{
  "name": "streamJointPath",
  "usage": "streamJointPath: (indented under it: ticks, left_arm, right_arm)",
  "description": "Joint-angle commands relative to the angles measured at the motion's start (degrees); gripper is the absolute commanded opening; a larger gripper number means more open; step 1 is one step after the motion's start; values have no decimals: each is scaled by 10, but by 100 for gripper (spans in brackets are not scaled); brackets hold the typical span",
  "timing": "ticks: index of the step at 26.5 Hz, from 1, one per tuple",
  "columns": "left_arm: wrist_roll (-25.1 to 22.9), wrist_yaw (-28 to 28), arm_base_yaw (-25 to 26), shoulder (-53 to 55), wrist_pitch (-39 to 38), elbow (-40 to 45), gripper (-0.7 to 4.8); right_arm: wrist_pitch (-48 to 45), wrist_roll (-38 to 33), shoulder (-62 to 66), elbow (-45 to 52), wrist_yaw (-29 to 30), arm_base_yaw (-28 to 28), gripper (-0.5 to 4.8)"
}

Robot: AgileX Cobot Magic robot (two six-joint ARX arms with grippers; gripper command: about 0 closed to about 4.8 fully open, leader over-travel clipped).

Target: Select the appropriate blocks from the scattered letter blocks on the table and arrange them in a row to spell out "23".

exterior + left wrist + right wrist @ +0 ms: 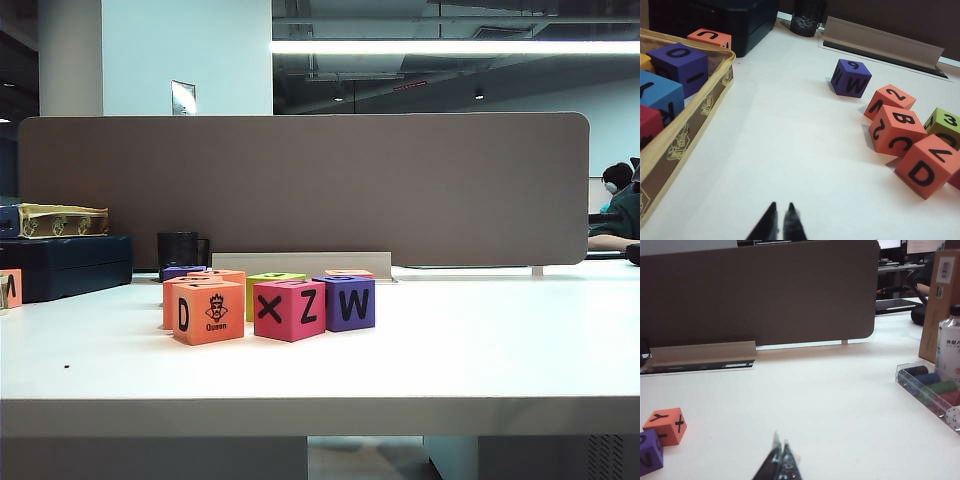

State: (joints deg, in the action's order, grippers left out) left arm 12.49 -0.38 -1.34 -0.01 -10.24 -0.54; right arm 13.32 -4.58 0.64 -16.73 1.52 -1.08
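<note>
On your white bench [790,150] a cluster of letter blocks sits near the back divider, and neither arm has reached it. Your left claw [779,220] hovers low over bare bench, its jaws pressed together and holding nothing; your right claw [780,460] is likewise closed and empty, well apart from the cluster. The two you need lie close together in the left wrist view: an orange block with a "2" on top [890,100] and a lime green block showing a "3" [945,125]. Between them an orange "B" block [897,131] crowds in, with an orange "D" block [927,167] just beside the green one. The risk, in my judgement, is that tight packing: a claw coming down may nudge neighbours, tip a block onto another face, or pinch the wrong orange cube.
</note>
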Motion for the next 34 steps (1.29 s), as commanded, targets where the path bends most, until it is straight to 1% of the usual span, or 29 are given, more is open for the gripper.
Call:
streamJointPath:
  ticks: [1,5,6,13,17,20,26,32,33,34]
  left_arm:
    - [0,5,0,0,-4,-1,21]
    - [0,6,0,0,-4,-1,21]
    - [0,6,0,0,-4,-1,21]
    - [1,6,0,0,-4,-1,21]
    - [1,6,0,0,-4,-1,21]
    - [1,6,0,0,-4,-1,21]
    - [1,6,0,0,-4,-1,21]
    - [1,6,0,0,-4,-1,21]
    - [1,6,0,0,-4,-1,21]
    - [1,6,0,0,-4,-1,21]
  right_arm:
    - [28,-1,-6,-24,8,0,-1]
    - [56,1,-5,-47,36,0,-1]
    - [68,1,-5,-59,54,0,-1]
    - [125,1,-5,-100,113,0,-1]
    - [173,1,-5,-130,154,0,-1]
    - [199,1,-5,-151,168,0,-1]
    - [229,1,-4,-184,175,0,-1]
    - [255,0,-3,-193,235,0,-1]
    - [265,0,-3,-193,261,0,-1]
    - [271,0,-3,-193,272,0,-1]
